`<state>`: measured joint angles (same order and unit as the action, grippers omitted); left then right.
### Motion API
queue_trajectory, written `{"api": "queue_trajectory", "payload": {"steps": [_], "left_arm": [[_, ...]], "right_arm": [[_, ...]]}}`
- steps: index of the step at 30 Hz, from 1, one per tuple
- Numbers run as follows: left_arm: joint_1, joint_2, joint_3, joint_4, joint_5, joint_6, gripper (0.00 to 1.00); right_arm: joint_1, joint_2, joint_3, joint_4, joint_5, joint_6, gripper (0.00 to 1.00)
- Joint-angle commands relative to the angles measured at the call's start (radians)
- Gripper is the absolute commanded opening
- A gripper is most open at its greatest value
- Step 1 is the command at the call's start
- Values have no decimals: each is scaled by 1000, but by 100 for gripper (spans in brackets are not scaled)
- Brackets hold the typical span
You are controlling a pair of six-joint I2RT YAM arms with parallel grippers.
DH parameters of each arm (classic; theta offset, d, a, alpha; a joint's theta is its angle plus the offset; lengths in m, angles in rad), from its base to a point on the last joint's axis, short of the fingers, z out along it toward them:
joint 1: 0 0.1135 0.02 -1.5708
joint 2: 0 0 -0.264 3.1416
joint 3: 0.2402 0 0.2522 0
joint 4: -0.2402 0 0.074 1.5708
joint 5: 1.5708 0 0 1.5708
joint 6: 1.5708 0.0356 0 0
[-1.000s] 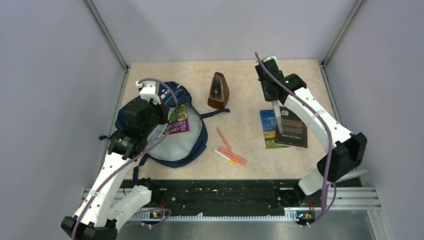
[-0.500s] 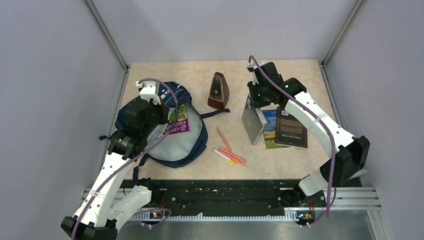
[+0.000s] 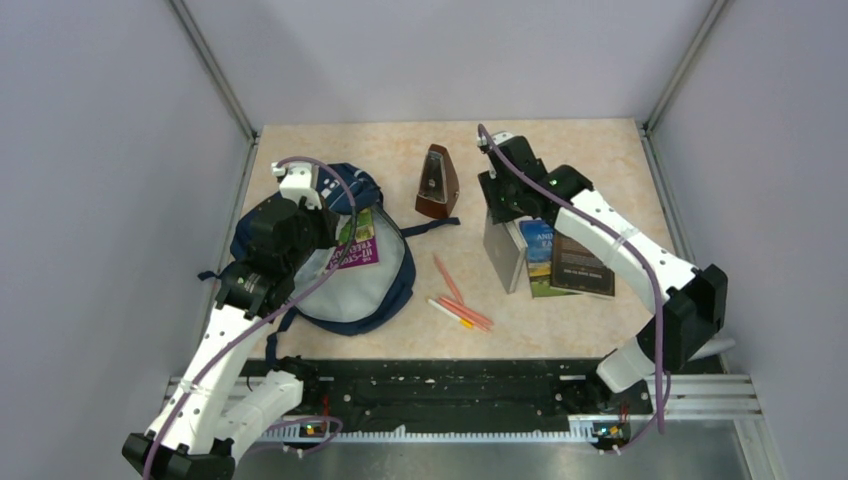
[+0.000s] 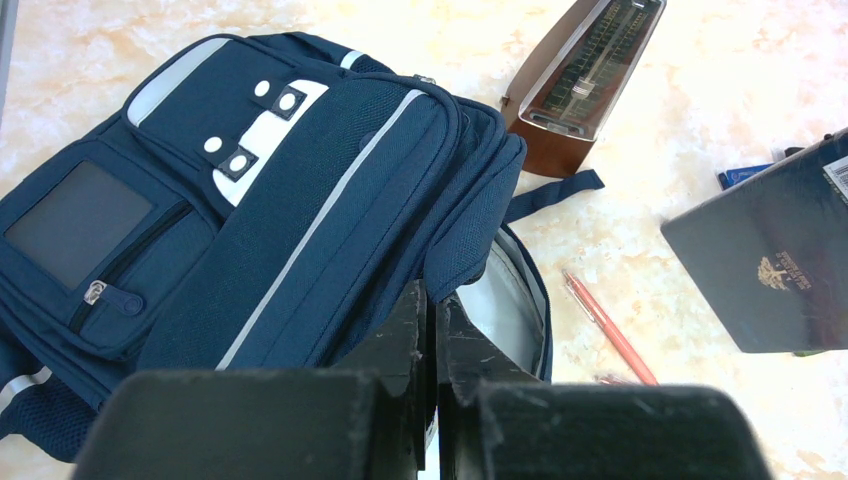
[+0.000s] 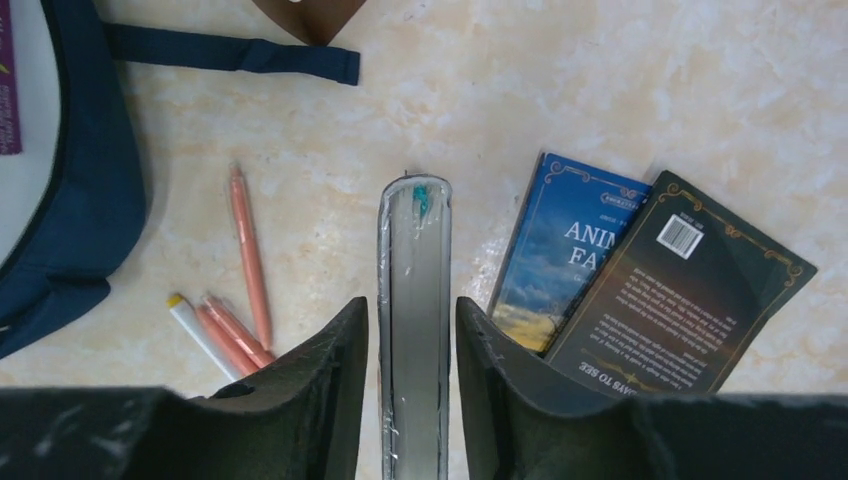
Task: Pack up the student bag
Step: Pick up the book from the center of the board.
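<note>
The student bag (image 3: 372, 285) lies open at the left, navy with pale grey lining, and a purple and green book (image 3: 357, 243) is inside. My left gripper (image 3: 335, 222) is shut on the edge of the bag's opening flap, and the left wrist view shows the fingertips (image 4: 418, 325) pressed together on the bag (image 4: 300, 190). My right gripper (image 3: 503, 212) is opening around a grey hardcover book (image 3: 503, 255) that stands on edge on the table. In the right wrist view the book (image 5: 412, 300) sits between the fingers (image 5: 335, 370).
A blue paperback (image 3: 540, 262) and a dark paperback (image 3: 583, 265) lie overlapped at the right. Several orange pens (image 3: 455, 300) lie between the bag and the books. A brown metronome (image 3: 437, 182) stands at the back, with a bag strap (image 3: 430, 227) beside it.
My right gripper has carried the grey book off the two paperbacks and leftward, towards the pens and the bag. The left arm and the bag have not moved.
</note>
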<state>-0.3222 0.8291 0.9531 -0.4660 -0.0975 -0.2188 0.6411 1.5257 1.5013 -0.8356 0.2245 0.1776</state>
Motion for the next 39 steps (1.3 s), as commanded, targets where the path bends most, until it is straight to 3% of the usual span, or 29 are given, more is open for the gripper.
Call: {"api": "queue_trajectory", "payload": {"steps": [1, 4, 11, 21, 26, 36, 39], "left_arm": [[9, -17, 14, 87, -22, -11, 0], [9, -19, 12, 87, -25, -13, 0], [9, -19, 13, 87, -26, -13, 0], [9, -25, 11, 88, -28, -9, 0], [9, -31, 7, 97, -14, -1, 0], [9, -64, -17, 148, 29, 18, 0], [9, -65, -22, 160, 51, 18, 0]], "right_arm": [[28, 19, -10, 20, 70, -19, 42], [36, 33, -18, 14, 78, -21, 48], [40, 52, -32, 17, 82, -15, 44], [40, 17, -13, -24, 107, 33, 3], [40, -97, -7, 0, 72, 84, 0], [40, -426, -241, 369, -125, 330, 0], [41, -470, -336, 574, -201, 448, 0]]}}
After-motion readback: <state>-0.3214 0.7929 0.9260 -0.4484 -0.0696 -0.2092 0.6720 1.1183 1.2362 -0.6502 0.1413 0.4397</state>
